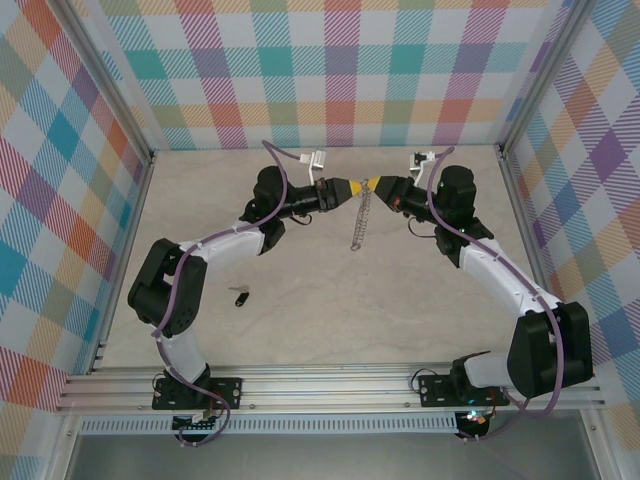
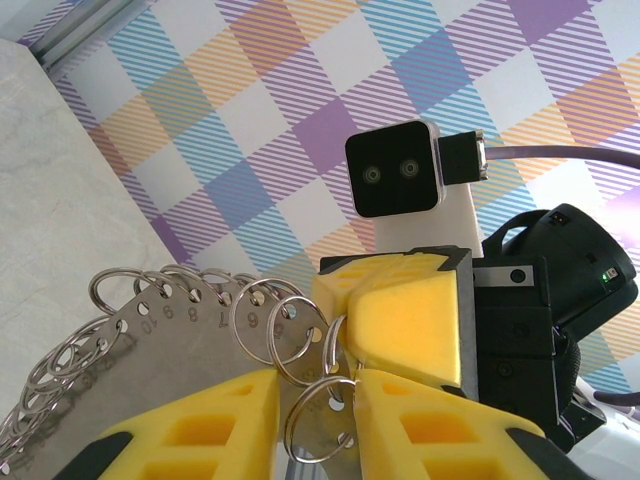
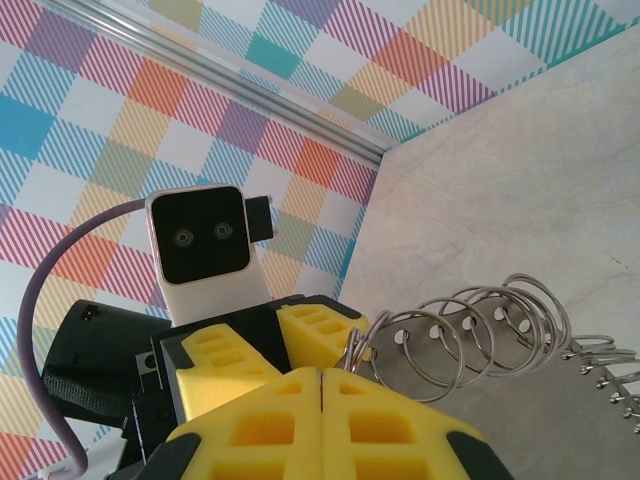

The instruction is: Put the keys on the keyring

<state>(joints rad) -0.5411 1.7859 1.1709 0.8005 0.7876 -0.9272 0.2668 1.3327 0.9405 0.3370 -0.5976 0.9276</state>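
The key (image 1: 240,296) lies flat on the table (image 1: 420,320), well apart from the left gripper (image 2: 318,405), back toward that arm's base. The left gripper's jaws stand narrow, with one split ring of the keyring (image 2: 170,350) in the gap between them; whether they clamp it cannot be told. The keyring, a perforated metal plate lined with split rings, hangs just beneath the two meeting fingertips. The right gripper (image 3: 322,378) is fully closed, pinching an end ring at its tip.
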